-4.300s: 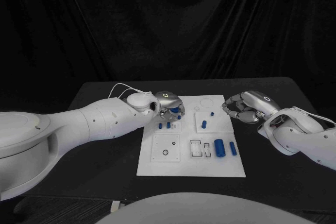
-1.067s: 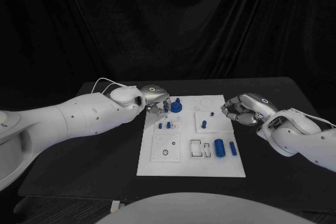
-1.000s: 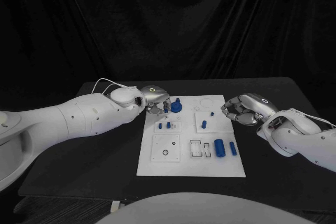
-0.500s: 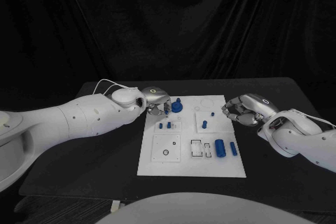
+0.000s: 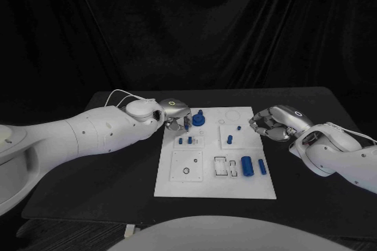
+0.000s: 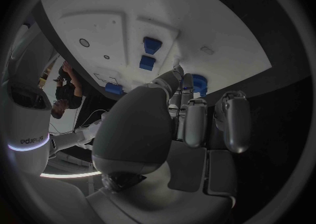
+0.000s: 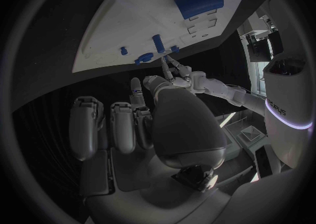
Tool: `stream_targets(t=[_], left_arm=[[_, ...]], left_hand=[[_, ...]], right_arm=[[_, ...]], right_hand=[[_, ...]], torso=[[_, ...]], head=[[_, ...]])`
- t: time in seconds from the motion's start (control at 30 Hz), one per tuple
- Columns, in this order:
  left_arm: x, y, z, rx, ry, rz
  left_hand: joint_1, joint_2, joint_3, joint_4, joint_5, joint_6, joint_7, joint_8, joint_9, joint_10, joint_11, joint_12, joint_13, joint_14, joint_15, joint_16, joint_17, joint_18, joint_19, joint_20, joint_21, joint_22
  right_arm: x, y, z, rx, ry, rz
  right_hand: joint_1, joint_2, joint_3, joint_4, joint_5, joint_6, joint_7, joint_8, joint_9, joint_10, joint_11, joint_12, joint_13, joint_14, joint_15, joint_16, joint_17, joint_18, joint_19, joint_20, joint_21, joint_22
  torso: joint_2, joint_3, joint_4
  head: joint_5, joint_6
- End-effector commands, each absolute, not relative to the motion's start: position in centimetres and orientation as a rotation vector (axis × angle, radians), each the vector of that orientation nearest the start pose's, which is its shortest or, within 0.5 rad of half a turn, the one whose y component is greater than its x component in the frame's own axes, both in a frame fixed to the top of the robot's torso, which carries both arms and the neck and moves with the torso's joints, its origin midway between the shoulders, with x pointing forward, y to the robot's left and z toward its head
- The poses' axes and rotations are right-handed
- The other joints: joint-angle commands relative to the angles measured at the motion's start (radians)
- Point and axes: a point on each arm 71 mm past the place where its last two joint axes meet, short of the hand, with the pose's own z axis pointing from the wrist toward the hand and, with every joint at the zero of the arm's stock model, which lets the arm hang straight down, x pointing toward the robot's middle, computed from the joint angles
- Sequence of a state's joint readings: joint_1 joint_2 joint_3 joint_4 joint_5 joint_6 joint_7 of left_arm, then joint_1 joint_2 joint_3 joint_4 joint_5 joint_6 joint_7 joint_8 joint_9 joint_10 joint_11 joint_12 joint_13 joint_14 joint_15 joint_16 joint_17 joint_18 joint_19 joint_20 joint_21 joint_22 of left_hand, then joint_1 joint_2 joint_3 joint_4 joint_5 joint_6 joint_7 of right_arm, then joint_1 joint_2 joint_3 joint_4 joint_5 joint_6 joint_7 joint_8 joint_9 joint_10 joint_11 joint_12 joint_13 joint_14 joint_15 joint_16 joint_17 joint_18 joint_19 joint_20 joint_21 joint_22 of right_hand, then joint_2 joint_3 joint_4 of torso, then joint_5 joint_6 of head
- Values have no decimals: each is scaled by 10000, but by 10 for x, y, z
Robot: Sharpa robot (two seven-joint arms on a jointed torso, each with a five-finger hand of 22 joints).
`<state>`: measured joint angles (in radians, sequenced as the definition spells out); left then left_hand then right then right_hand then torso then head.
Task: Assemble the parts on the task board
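- The left robot hand (image 5: 177, 114) sits at the upper left corner of the task board (image 5: 216, 185). Its fingers point down beside a round blue part (image 5: 198, 120) standing on the board. Whether they touch that part I cannot tell. In the left wrist view the fingers (image 6: 195, 121) are drawn together, with a bit of blue (image 6: 199, 83) just past their tips.
- That blue part lies just to the picture's right of the left robot hand. It is a low, wide disc with a small blue knob at its far edge.
- The right robot hand (image 5: 275, 122) hangs just off the board's right edge, in the upper right, with its fingers curled in on nothing I can see.
- The left robot hand is clearly nearer the round part; the right is well apart from it across the board.
- Below, toward mid-board, stand small blue pegs (image 5: 185, 141). Lower right, two blue cylinders (image 5: 247, 166) lie with their long axes running up and down the picture, nearer the right robot hand.
- The tabletop (image 5: 117, 180) carries the board.
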<state>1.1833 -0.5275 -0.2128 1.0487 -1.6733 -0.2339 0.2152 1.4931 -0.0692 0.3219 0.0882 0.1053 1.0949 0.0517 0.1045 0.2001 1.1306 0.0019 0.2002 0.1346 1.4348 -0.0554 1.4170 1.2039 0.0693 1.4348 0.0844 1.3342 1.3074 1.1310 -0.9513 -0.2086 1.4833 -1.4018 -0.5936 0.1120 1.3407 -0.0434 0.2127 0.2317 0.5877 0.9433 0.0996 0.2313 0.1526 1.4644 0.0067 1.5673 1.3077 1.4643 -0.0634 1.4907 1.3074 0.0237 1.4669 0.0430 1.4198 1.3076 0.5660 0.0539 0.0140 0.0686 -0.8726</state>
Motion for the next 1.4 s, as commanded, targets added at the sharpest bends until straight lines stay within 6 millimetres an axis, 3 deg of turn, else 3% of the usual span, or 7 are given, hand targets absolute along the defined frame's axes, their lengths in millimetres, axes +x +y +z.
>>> stream_targets(t=[0.03, 1.2, 1.33, 1.4], left_arm=[[519, 157, -279, 6915, 17702, -6140], [515, 151, -293, 6947, 18137, -6177], [515, 152, -295, 6902, 18171, -6124], [515, 153, -295, 6857, 18165, -6076]], left_hand=[[-34, 4, 12, 24, -29, -83, -15, -28, 14, -27, -34, -56, -16, -72, -10, -38, -11, -122, -70, -25, -66, 1873], [-14, -4, 38, 7, 0, -177, -15, -93, -17, -48, -30, -119, -33, -151, -14, -115, -160, -98, -142, -28, -186, 1839], [-44, -45, 51, 20, 13, -436, -35, -237, -84, -113, -22, -209, -60, -161, -9, -116, -146, -81, -199, -31, -280, 1815], [-107, -140, 67, 59, -8, -1057, -160, -438, -233, -169, -64, -300, -89, -179, -27, -125, -168, -77, -219, -37, -317, 1810]], right_arm=[[444, -264, -256, -1340, 15966, 6672], [444, -264, -256, -1319, 16001, 6659], [444, -264, -256, -1318, 16015, 6655], [444, -264, -256, -1317, 16023, 6652]], right_hand=[[61, -17, 49, -13, 54, 72, -19, -41, 11, 1064, 55, 35, 2631, 730, 66, -51, 876, 163, 385, 83, -68, 2101], [72, -13, 60, -24, 53, 76, -12, -41, 15, 1064, 66, 35, 2631, 727, 73, -58, 861, 167, 378, 87, -87, 2095], [72, -13, 60, -24, 53, 76, -12, -41, 15, 1064, 66, 35, 2631, 727, 73, -58, 861, 167, 378, 87, -87, 2095], [72, -13, 60, -24, 53, 76, -12, -41, 15, 1064, 66, 35, 2631, 727, 73, -58, 861, 167, 378, 87, -87, 2095]], torso=[[4, 0, 4], [3, -1, -2], [4, 0, 3], [7, -1, 3]], head=[[1, 0], [-10, 0], [-16, 0], [-7, 0]])
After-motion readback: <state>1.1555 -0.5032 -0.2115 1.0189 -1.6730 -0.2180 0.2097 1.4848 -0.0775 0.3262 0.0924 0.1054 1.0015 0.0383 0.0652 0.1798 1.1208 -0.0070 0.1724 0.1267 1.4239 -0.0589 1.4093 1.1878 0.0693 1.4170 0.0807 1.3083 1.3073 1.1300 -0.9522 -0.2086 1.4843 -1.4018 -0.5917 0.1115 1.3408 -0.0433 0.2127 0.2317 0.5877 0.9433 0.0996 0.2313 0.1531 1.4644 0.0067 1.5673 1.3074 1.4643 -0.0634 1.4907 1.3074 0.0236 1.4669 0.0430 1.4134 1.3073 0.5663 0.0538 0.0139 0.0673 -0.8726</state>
